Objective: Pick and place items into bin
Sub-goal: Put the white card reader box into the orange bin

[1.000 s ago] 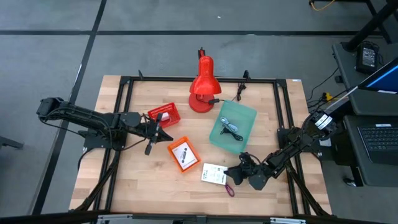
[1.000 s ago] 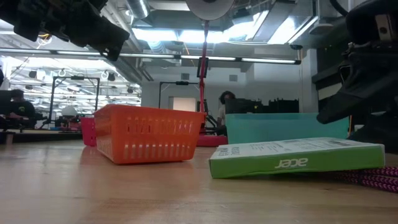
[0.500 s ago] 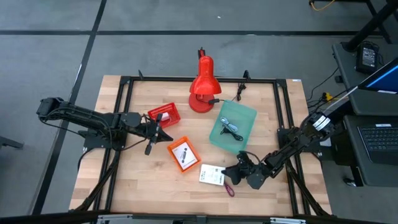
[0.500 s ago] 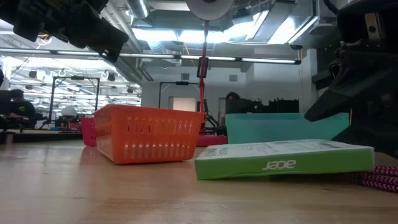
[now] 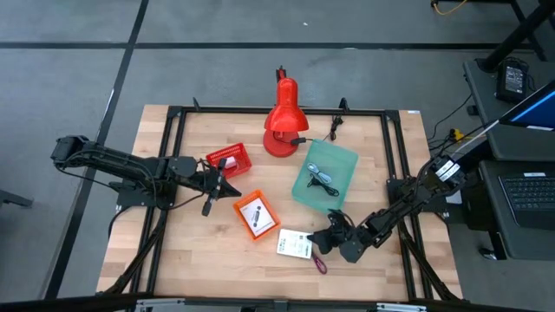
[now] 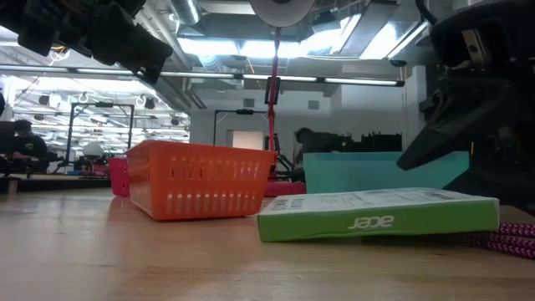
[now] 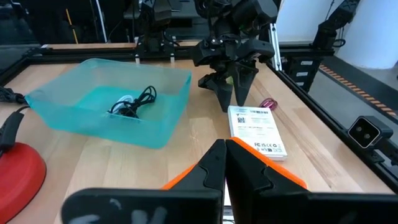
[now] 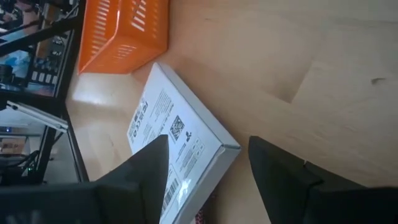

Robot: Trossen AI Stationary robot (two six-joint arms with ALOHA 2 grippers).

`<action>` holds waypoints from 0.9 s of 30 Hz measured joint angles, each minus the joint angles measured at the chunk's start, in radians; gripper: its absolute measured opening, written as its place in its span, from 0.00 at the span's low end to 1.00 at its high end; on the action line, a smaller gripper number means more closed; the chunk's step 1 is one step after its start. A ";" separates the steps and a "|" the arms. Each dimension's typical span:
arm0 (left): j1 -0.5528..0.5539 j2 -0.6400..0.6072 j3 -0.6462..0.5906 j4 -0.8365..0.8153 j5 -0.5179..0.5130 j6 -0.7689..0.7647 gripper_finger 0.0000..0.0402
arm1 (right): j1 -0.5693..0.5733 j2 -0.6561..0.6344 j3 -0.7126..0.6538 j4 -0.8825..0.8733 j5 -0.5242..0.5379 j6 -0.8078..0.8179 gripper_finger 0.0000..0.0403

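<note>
A flat white printed box with green sides lies near the table's front edge with its right end raised a little, with a purple strap beside it. My right gripper stands open at the box's right end, fingers slanting down, one on either side of a box corner. The teal bin holds a black coiled cable. My left gripper hangs shut above the table at the left, near the orange basket. My right gripper meets the box at its right end, coming in slanted from the table's right and above. One open finger lies against the box's long edge beside the corner. The finger hides the exact spot. The box lies slightly tilted, its right end off the table.
A red desk lamp stands at the far middle, and a small red basket sits left of it. A black frame runs around the work area. Bare wood lies at the near left.
My right gripper has crept toward the table's left edge, staying open. The white box has slid along the table the same way, a little closer to the orange basket. The strap has stayed where it was.
</note>
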 joint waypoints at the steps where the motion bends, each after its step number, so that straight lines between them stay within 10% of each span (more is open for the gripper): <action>1: 0.000 0.000 0.000 0.000 0.000 0.000 0.01 | -0.002 -0.001 0.000 -0.001 -0.010 0.000 0.50; 27: 0.000 0.000 0.000 -0.005 0.000 0.000 0.01 | -0.022 0.015 0.118 -0.227 -0.097 0.021 0.50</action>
